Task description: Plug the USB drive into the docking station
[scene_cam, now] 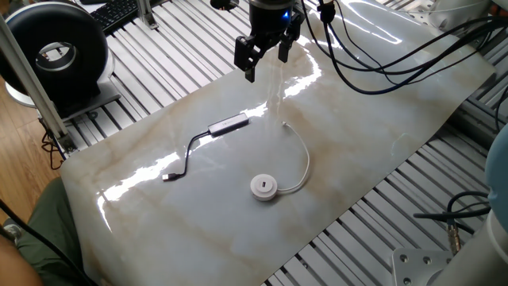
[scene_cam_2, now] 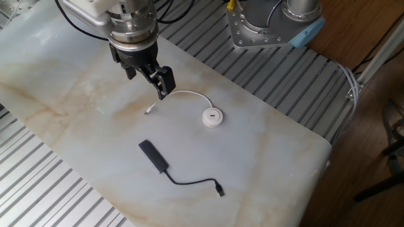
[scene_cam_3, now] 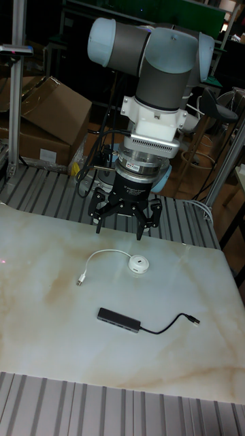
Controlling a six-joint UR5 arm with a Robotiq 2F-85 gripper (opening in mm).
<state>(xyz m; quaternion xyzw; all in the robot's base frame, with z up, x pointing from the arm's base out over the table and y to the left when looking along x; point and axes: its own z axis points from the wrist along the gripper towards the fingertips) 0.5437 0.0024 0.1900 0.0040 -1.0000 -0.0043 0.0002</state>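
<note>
Slippage of the small plug (scene_cam_2: 147, 112) is judged the chief risk. It lies flat on the glossy marbled surface (scene_cam: 373, 119) at the end of a thin white cable, so it could be nudged aside or pinched crookedly when gripped. A tilted plug would then be jammed against the port rather than seated. The fingers (scene_cam_2: 165, 81) are spread wide and empty, and are held above the surface at the upper centre of the one fixed view, just beyond the plug. The USB drive (scene_cam: 263, 187), a white round puck, is found near the middle of that frame, with its cable curling up and right to the plug. The docking station (scene_cam: 228, 124), a slim grey bar, lies to the upper left of the puck, near the plug but not touching it. Neither thing is held down, so the bar could be pushed along the slick surface during insertion, and the puck dragged by its cable. Which side of the bar carries the ports cannot be told. No brand or writing can be read; only a slot mark is seen on the puck.
</note>
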